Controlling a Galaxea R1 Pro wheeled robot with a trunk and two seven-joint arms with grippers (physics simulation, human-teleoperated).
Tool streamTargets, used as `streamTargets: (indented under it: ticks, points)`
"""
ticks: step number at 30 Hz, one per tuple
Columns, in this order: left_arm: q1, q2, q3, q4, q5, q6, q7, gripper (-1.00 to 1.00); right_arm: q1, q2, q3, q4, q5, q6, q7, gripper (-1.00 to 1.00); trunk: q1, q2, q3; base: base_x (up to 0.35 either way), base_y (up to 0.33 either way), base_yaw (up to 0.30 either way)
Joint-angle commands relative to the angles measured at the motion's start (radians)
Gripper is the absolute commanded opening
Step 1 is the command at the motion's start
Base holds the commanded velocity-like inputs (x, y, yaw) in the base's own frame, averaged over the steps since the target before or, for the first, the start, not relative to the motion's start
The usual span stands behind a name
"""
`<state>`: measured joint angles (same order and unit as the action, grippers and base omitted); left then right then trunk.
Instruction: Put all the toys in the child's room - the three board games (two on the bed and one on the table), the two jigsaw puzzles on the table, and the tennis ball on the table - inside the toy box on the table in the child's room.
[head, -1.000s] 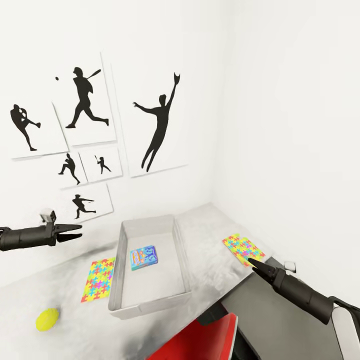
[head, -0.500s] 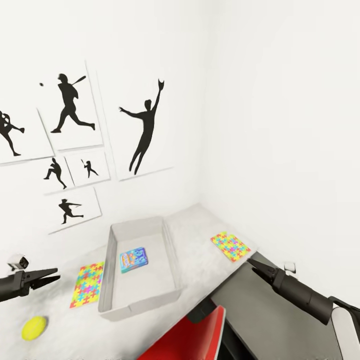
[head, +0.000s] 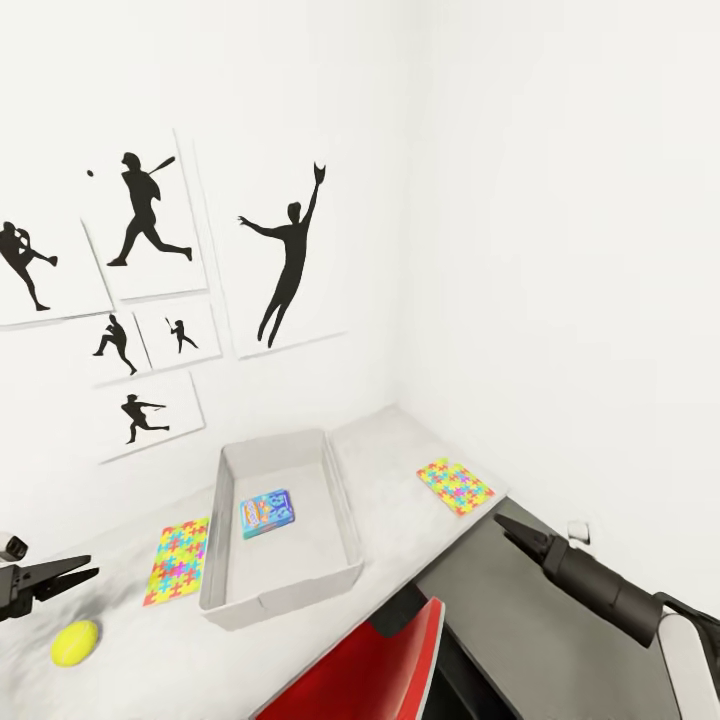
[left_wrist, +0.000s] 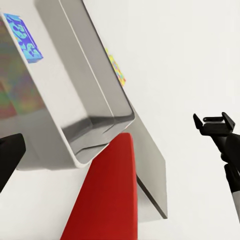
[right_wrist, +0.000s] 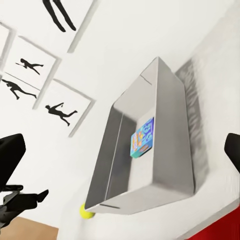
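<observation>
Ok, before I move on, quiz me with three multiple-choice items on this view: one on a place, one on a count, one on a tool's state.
1. Where does the board game lie?
A. on the red chair
B. inside the toy box
C. on the table beside the tennis ball

2. How many jigsaw puzzles lie on the table outside the box?
A. none
B. one
C. two

3. How is the left tool?
A. open and holding nothing
B. shut on the tennis ball
C. shut on a puzzle

Answers:
1 B, the blue box rests on the toy box floor in the head view.
2 C, the near puzzle lies left of the box and the far puzzle right of it.
3 A, its fingers are spread, above the tennis ball, with nothing between them.
</observation>
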<state>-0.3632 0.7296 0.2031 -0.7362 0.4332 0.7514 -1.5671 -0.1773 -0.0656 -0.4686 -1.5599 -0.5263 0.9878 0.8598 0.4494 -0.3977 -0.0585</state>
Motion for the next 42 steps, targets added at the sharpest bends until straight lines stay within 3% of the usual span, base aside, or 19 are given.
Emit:
streamTargets:
  ticks: [1, 21, 42]
  points:
    - [0.000, 0.000, 0.001, 0.000, 0.000, 0.010, -0.004, 1.00, -0.001, 0.001, 0.000, 0.000, 0.002, -0.005, 0.005, 1.00, 0.001, -0.002, -0.002, -0.007, 0.000, -0.001]
    - [0.001, -0.001, 0.006, -0.002, 0.001, 0.009, -0.004, 1.00, -0.001, 0.004, -0.001, -0.002, 0.002, -0.017, 0.008, 1.00, 0.001, -0.002, -0.001, -0.008, 0.000, -0.006]
    - [0.001, 0.001, 0.007, -0.002, 0.001, 0.008, -0.004, 1.00, 0.004, 0.004, -0.001, -0.002, 0.000, -0.017, 0.008, 1.00, 0.001, -0.002, 0.022, -0.222, 0.044, -0.198]
